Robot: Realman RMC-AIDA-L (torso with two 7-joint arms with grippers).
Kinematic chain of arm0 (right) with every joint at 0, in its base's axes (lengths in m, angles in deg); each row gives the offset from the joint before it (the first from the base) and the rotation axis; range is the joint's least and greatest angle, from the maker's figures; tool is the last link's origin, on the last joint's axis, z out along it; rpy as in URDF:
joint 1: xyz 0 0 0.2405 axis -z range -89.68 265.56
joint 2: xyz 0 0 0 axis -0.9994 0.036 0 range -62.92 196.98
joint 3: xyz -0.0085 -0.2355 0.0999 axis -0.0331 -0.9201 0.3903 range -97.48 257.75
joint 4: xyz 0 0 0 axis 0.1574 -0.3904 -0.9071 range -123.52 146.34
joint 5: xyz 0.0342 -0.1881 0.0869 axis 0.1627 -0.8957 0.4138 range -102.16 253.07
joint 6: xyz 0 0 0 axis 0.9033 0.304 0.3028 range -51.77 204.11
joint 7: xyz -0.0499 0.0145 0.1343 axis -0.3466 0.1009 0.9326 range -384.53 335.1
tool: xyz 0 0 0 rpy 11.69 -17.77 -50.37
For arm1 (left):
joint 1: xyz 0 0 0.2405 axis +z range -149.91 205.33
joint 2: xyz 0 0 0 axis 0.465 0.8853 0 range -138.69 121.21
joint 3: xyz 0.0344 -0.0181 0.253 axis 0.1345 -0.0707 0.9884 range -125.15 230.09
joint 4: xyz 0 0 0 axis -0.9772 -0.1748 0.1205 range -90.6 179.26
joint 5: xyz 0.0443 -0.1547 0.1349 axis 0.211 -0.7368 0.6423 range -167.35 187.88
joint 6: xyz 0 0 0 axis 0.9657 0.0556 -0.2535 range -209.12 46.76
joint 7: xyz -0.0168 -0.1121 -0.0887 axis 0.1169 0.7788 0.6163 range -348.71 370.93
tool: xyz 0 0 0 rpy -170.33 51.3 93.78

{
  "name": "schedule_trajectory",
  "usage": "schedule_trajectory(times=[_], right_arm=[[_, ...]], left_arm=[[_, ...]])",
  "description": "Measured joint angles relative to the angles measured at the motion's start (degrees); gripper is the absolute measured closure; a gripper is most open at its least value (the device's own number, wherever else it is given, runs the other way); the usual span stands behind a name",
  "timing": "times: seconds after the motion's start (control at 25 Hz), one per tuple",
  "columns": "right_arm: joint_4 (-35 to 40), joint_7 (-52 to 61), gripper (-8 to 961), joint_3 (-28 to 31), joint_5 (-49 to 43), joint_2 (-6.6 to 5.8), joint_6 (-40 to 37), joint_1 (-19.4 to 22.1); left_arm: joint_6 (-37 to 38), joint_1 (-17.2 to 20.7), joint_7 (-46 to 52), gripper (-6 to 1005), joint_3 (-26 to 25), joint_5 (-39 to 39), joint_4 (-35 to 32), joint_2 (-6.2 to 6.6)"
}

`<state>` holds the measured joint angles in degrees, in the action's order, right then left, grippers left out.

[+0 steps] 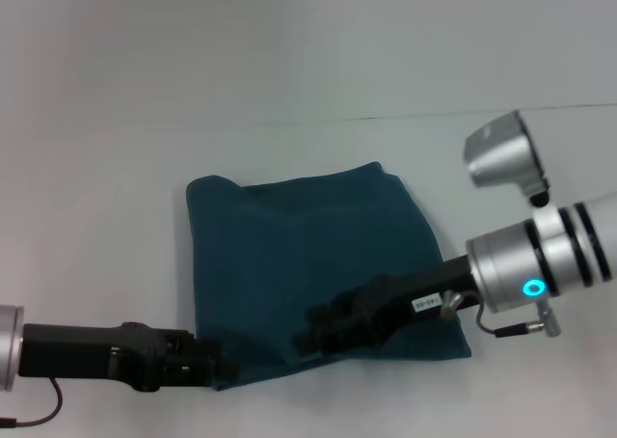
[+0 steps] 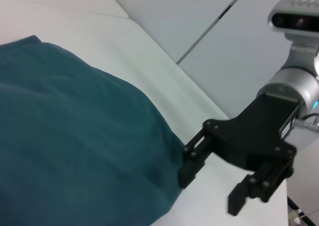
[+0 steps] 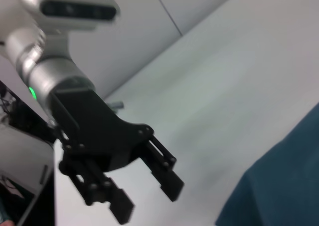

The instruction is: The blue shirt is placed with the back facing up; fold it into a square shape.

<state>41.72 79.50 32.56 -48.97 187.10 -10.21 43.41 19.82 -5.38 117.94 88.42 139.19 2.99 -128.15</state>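
The blue shirt lies folded into a rough rectangle on the white table, plain side up. My left gripper is low at the shirt's near left corner. In the right wrist view that left gripper is open, and the shirt is a short way apart from it. My right gripper hovers over the shirt's near edge. The left wrist view shows the right gripper open, with one finger close against the edge of the shirt and nothing held.
The white table stretches around the shirt on every side. A seam runs across its far right part. The right arm's silver wrist and camera stand above the table at the right.
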Motion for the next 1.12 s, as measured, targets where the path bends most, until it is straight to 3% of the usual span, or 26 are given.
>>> schedule_trajectory(times=[0.2, 0.48, 1.12], right_arm=[[-1.4, -2.1, 355, -2.8, 1.5, 0.00, 1.5, -0.3], [1.0, -3.8, 351, -3.2, 1.9, -0.57, -4.3, 1.5], [6.0, -4.1, 343, -2.8, 1.9, -2.13, -8.0, 4.9]], left_arm=[[-0.9, 0.1, -0.2, 397, 0.0, 0.2, -0.1, 0.18], [-1.7, -0.4, -1.1, 386, 0.5, 0.2, -0.6, 0.42], [-2.2, -0.3, -1.9, 165, 2.3, 0.3, -2.3, 0.06]])
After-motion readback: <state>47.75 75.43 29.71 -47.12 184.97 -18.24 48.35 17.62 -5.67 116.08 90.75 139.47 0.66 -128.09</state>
